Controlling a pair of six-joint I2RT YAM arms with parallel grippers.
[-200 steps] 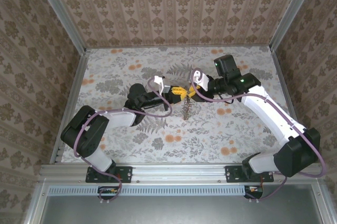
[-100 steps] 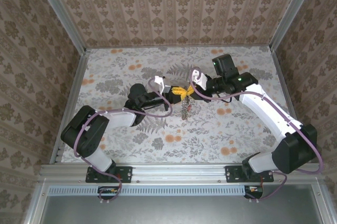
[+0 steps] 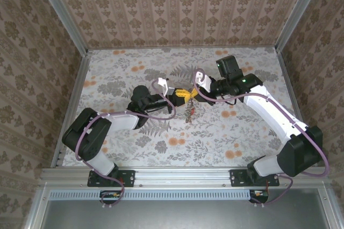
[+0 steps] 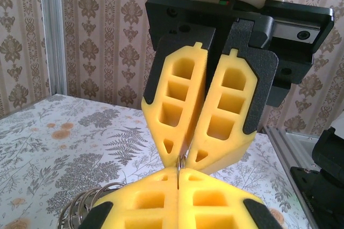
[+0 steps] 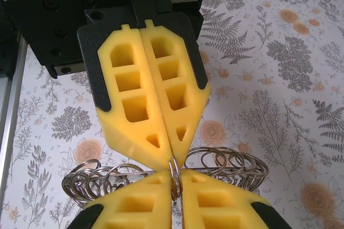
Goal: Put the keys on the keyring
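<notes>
Both grippers meet tip to tip above the middle of the table. In the top view my left gripper (image 3: 181,95) comes from the left and my right gripper (image 3: 193,95) from the right. The keyring (image 5: 231,165), a wire ring strung with several small steel loops, is seen edge-on between them. My right gripper (image 5: 176,186) is nearly shut on a loop of it, and the left gripper (image 5: 172,159) pinches the same spot from the other side. In the left wrist view my left gripper (image 4: 178,180) is shut on thin wire, and the loops (image 4: 80,210) show at the lower left. Small dark and reddish keys (image 3: 189,112) dangle below.
The floral table (image 3: 242,137) is ringed by a metal frame and patterned walls (image 3: 177,8). Purple cables loop over both arms. A metal rail (image 3: 183,178) with the arm bases runs along the near edge.
My right gripper's jaws have narrowed around the keyring. The dangling keys have swung a little. The left gripper has stayed shut in place.
</notes>
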